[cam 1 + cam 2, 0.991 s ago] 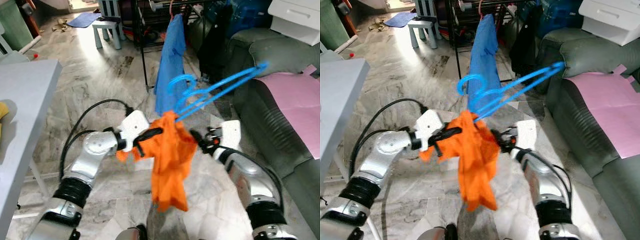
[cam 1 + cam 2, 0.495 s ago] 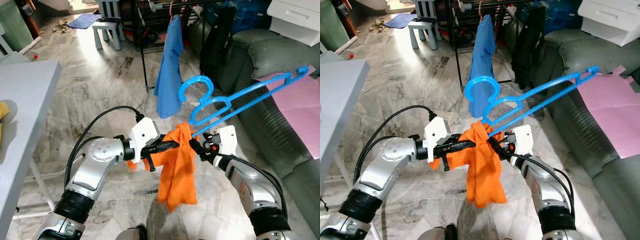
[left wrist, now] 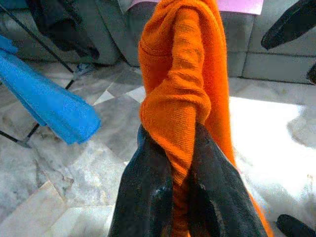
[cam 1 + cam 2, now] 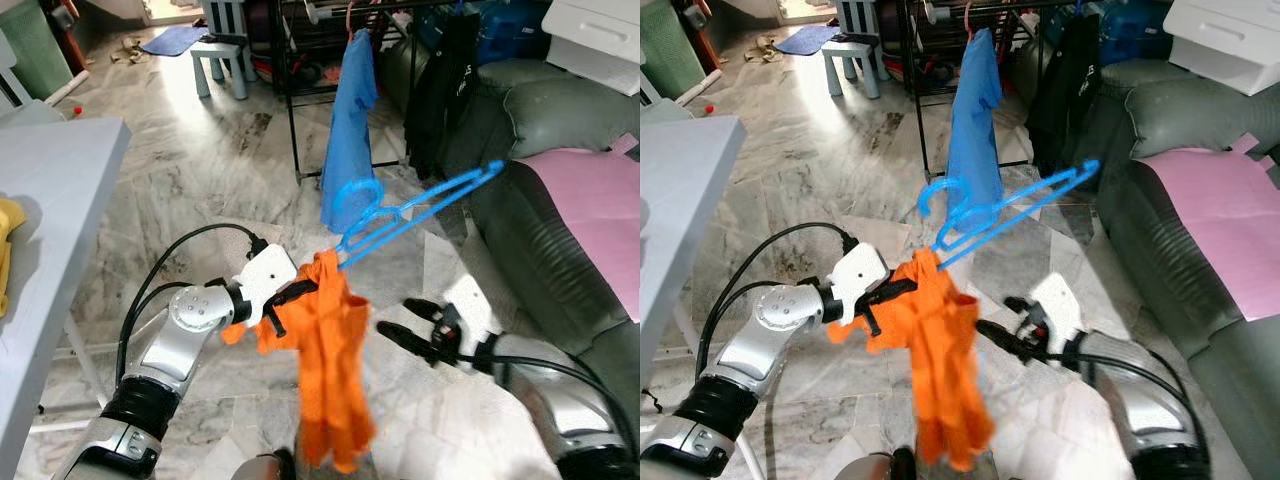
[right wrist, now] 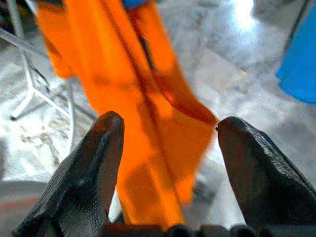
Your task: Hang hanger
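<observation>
One hanger [image 4: 415, 208], one orange garment [image 4: 328, 360]

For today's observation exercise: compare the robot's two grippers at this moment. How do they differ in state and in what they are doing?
The left gripper is shut on the orange garment, which has the blue hanger partly inside it; the right gripper is open and holds nothing. The left gripper sits at the garment's top, while the right gripper is beside the cloth, lower down and apart from it. Both have two long black fingers.
</observation>
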Motion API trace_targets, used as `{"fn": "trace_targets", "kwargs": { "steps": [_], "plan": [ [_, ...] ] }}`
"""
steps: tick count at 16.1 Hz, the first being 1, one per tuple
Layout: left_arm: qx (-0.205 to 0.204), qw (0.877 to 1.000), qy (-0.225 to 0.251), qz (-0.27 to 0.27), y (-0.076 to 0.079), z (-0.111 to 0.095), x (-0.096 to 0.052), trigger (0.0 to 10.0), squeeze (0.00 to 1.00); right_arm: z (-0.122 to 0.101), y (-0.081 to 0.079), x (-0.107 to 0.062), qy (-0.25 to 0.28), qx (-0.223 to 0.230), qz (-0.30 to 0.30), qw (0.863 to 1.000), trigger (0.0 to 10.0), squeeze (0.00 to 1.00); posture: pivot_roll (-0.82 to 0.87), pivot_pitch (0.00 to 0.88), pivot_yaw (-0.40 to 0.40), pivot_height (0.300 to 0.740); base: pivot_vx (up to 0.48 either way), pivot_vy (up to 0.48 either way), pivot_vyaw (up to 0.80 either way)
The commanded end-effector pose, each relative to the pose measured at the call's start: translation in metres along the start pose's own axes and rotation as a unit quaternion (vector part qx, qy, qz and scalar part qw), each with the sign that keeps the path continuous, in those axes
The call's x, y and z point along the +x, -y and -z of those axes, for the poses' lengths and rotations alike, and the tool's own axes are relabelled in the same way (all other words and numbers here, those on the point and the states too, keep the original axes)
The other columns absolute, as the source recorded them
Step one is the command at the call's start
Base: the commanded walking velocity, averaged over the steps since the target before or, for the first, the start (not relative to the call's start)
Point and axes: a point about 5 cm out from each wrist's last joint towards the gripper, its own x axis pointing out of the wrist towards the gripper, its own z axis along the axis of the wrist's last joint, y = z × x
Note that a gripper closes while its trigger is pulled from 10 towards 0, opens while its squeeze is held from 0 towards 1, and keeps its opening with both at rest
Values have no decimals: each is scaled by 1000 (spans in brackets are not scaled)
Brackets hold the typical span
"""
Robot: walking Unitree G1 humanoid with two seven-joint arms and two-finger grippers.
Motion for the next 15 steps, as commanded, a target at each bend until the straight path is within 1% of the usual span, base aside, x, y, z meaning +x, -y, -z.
{"fn": "trace_targets", "kwargs": {
  "steps": [1,2,3,4,5,6,7,8,10,11,12,13,14,15],
  "plan": [
    [18,1000,23,3,-6,-12,-1,10000,0,1,8,-3,5,-4,33,999,10000,1000,-72,98,40,740,0,0,0],
    [16,1000,26,6,-6,-14,-1,10000,0,1,10,-3,8,0,44,999,10000,1000,-72,98,40,740,0,0,0],
    [20,999,30,23,-7,-18,-4,10000,0,0,16,0,40,20,84,995,10000,1000,-65,102,45,740,0,0,0],
    [23,999,28,33,-6,-17,-6,10000,0,-2,15,3,51,28,90,994,10000,1000,-62,103,46,740,0,0,0],
    [28,998,29,38,-6,-17,-8,10000,0,-3,13,5,56,32,89,994,10000,1000,-60,105,47,740,0,0,0],
    [20,998,34,45,-6,-18,-9,10000,0,-2,10,9,57,33,86,994,10000,1000,-59,105,48,740,0,0,0],
    [17,998,41,54,-5,-20,-10,10000,0,-1,3,13,58,33,63,996,10000,1000,-57,106,50,740,0,0,0],
    [21,997,48,55,-4,-24,-8,10000,0,-1,-3,18,59,29,50,997,10000,1000,-55,106,49,740,0,0,0],
    [23,996,60,65,0,-31,-6,10000,0,-2,-8,25,59,22,34,997,10000,1000,-54,105,47,740,0,0,0],
    [23,995,68,73,2,-35,-5,10000,0,-3,-7,25,58,20,32,998,10000,918,-54,105,47,740,0,0,0],
    [19,993,77,83,4,-39,-5,10000,0,-4,-7,26,57,17,30,998,10000,639,-54,105,47,740,0,0,0],
    [17,993,82,89,5,-42,-6,10000,0,-4,-5,26,58,16,31,998,10000,204,-54,105,47,740,0,0,0],
    [16,992,85,93,6,-44,-7,10000,0,-9,-4,25,66,14,27,997,10000,63,-50,105,49,740,0,0,0],
    [22,993,73,86,4,-39,-8,10000,0,-14,-5,24,77,19,15,997,10000,0,-49,106,50,740,0,0,0]
  ]
}}
